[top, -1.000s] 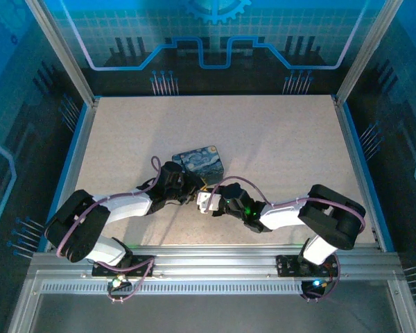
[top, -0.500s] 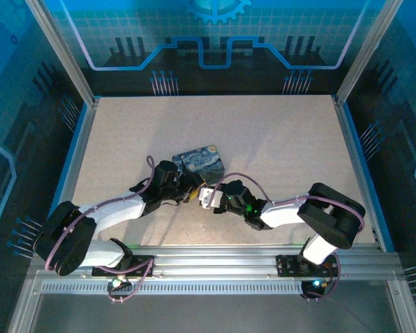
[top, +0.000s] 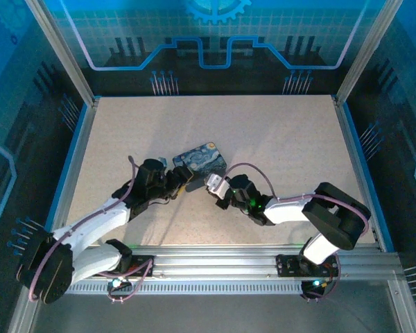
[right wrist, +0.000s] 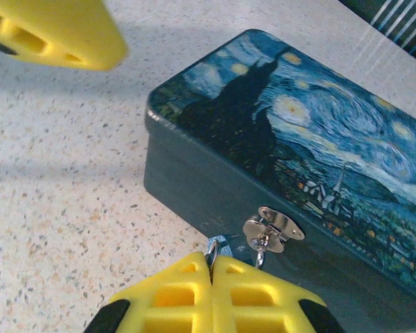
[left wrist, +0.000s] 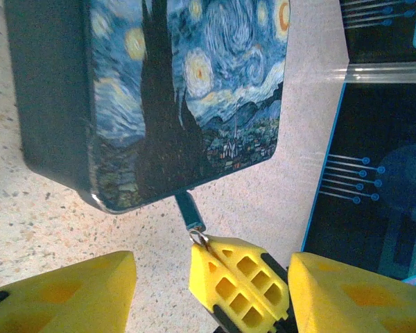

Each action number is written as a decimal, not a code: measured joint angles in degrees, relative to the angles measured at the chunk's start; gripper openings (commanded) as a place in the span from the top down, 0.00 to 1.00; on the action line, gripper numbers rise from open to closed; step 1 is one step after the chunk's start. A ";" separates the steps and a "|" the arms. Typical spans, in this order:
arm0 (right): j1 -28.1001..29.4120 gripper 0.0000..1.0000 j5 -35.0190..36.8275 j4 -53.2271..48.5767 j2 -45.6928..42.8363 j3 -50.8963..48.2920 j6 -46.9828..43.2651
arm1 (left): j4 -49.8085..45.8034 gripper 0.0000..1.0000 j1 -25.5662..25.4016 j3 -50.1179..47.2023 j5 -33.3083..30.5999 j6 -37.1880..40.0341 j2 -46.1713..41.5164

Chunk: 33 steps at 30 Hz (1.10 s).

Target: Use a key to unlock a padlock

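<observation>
— Since the right gripper [right wrist: 211, 269] has its yellow fingers pressed flat together, what is it pinching?

— A tiny bluish-silver piece with a wire ring [left wrist: 198, 238] at the near end, which I take for the padlock [left wrist: 187, 208]. It juts straight out ahead of the fingertips. Its far end meets the bottom edge of the printed case [right wrist: 319, 159]; touching or tucked under, I cannot tell.

— And the key?

— I cannot pick it out. A small silver bit dangles below the latch [right wrist: 274, 225], just right of those fingertips, but it is too small to name.

— The left gripper [top: 186, 182]?

— Spread wide and empty. Its fingers [left wrist: 62, 291] stand either side of the right gripper's tips, with the padlock just ahead of the gap.

— What could go wrong?

— The hold looks to be right at the tips, close to the ring. Any twist or tug could let the padlock swivel or slip onto the table [right wrist: 69, 159].

— And if the left gripper comes together now?

— It would likely catch the other arm's fingers, not the lock. A push forward may also shove the case, since nothing pins it.
</observation>
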 measured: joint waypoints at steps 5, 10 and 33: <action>-1.36 1.00 0.00 2.89 0.02 -1.44 9.73 | -1.57 0.38 1.62 -0.11 -0.37 0.87 -1.88; -1.62 1.00 0.20 6.01 0.31 -3.19 19.23 | -2.38 0.38 2.08 -0.50 -0.42 1.40 -1.86; -9.88 1.00 -5.64 8.57 0.44 -10.47 38.62 | -0.66 0.46 1.27 3.04 2.38 2.82 5.62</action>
